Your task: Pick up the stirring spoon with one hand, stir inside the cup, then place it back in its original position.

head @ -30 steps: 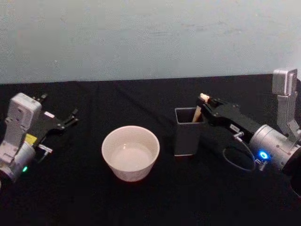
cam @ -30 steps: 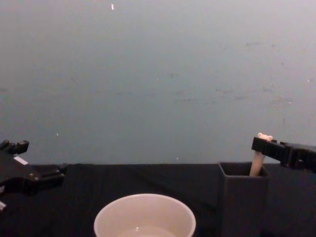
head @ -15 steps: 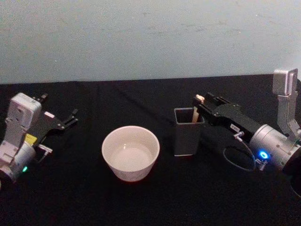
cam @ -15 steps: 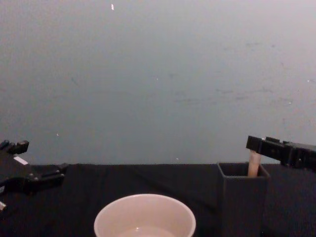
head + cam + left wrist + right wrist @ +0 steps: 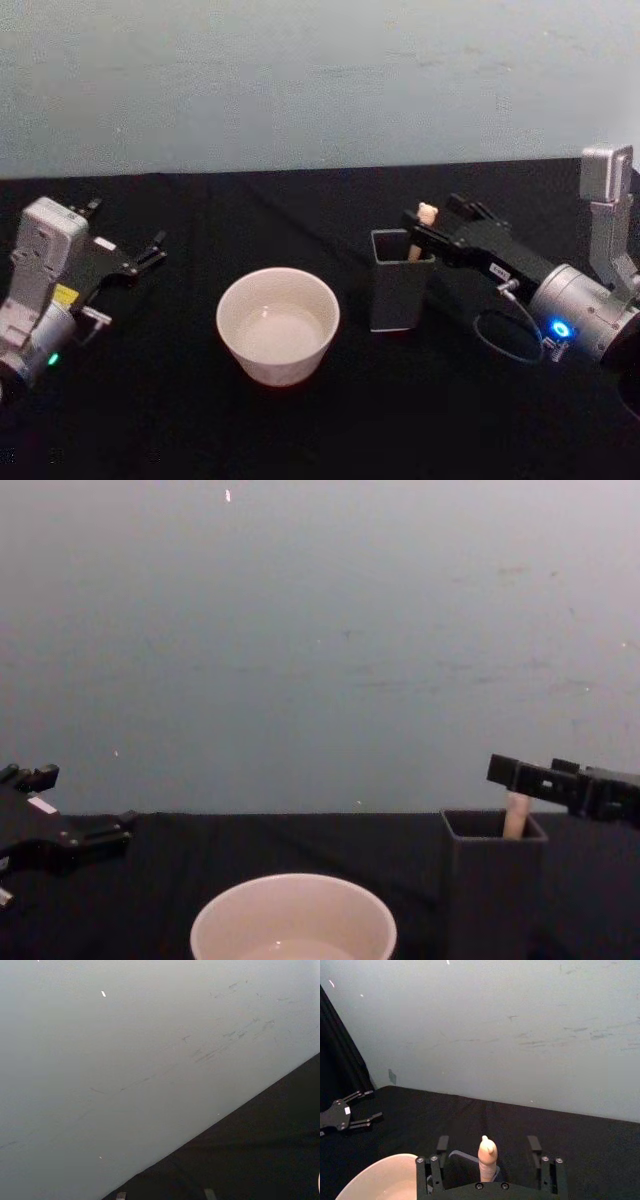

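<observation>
Smooth glossy cup (image 5: 278, 325), matt grey holder (image 5: 397, 293), seemingly cloth-covered table (image 5: 300, 430).

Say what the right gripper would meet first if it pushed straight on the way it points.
Likely nothing solid: the open right gripper already straddles the stirring spoon handle standing in the dark holder, so the handle passes between the fingers. Beyond lies the black table, though depth is unclear.

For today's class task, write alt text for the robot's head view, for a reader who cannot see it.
The right gripper reaches in from the right, open around the stirring spoon, which stands in a dark grey holder on a black table. A cream-white cup sits left of the holder; the left gripper rests open at far left.
</observation>
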Controlling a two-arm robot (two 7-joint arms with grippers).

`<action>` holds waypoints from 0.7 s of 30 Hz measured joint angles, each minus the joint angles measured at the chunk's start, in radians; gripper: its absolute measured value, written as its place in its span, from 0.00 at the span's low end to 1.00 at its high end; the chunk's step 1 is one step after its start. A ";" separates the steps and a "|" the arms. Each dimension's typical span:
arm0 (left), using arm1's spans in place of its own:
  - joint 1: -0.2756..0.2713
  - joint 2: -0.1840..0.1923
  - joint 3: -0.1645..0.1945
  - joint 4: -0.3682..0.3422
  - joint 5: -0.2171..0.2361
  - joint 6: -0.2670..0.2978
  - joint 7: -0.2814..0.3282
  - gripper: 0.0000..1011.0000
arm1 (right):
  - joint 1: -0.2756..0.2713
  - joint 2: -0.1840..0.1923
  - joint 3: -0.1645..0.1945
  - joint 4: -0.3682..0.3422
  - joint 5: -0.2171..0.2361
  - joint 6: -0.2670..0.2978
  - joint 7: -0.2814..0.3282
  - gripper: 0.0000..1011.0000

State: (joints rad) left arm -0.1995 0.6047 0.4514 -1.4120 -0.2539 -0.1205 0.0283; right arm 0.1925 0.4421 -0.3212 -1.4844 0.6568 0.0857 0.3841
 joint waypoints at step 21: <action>0.000 0.000 0.000 0.000 0.000 0.000 0.000 0.99 | -0.014 -0.071 0.062 -0.037 -0.216 -0.171 -0.243 0.99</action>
State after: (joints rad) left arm -0.1995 0.6047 0.4514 -1.4120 -0.2539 -0.1205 0.0283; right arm 0.1780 0.3716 -0.2596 -1.5218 0.4409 -0.0848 0.1415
